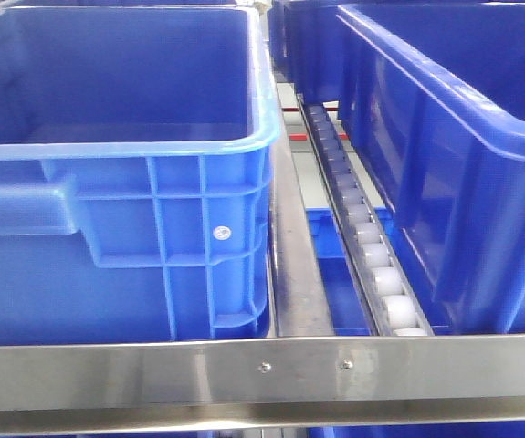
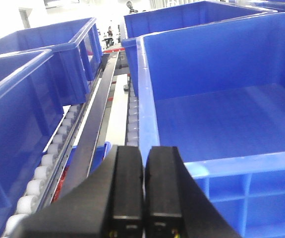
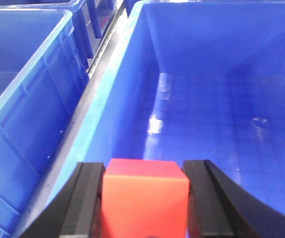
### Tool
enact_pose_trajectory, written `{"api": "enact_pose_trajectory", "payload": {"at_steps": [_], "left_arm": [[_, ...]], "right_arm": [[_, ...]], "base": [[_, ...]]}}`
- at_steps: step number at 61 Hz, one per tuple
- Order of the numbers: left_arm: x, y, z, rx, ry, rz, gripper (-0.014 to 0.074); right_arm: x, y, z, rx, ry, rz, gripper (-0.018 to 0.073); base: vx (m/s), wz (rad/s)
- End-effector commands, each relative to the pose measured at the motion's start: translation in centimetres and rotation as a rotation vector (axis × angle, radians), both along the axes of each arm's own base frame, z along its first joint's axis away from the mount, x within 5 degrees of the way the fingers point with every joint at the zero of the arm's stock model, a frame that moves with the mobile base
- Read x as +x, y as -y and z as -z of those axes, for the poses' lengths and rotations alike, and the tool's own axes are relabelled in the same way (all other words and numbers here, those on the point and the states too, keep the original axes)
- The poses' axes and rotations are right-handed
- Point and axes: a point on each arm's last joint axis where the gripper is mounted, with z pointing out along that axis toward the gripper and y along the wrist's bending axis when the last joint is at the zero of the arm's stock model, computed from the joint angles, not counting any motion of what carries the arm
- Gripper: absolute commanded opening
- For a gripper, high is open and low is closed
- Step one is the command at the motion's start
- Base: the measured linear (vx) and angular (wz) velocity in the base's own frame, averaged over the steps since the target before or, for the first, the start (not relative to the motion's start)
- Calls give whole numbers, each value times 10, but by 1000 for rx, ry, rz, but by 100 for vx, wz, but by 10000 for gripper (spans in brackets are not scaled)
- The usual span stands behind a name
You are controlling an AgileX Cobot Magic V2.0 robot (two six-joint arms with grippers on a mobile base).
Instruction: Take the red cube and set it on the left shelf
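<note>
Cube [image 3: 144, 196]: solid orange-red, plain faces. Right tool [image 3: 144, 198]: matte black. Left tool [image 2: 143, 191]: black too. Bins [image 1: 152, 219]: saturated blue throughout, rims paler where light catches; one floor [image 3: 216, 114] shows a faint moulded grid. Rollers [image 1: 385, 283]: white to pale grey. Rail [image 1: 262, 370]: brushed silver steel.

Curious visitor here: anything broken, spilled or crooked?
Nothing stands out. The blue bins sit straight beside the roller rail, no spills or cracks visible. The red cube sits squarely in the right gripper; the left gripper is shut, empty.
</note>
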Motion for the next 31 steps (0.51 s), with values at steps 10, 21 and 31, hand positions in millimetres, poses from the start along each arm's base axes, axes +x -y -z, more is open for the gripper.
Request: {"api": "enact_pose_trajectory", "payload": {"at_steps": [10, 21, 31], "left_arm": [[1, 0, 0, -5, 62, 4, 106], [1, 0, 0, -5, 62, 4, 106], [1, 0, 0, -5, 62, 4, 106]], "right_arm": [[0, 0, -18, 8, 121, -2, 59], [0, 0, -18, 8, 121, -2, 59], [0, 0, -18, 8, 121, -2, 59]], "base": [[0, 0], [1, -9], [-1, -7]]}}
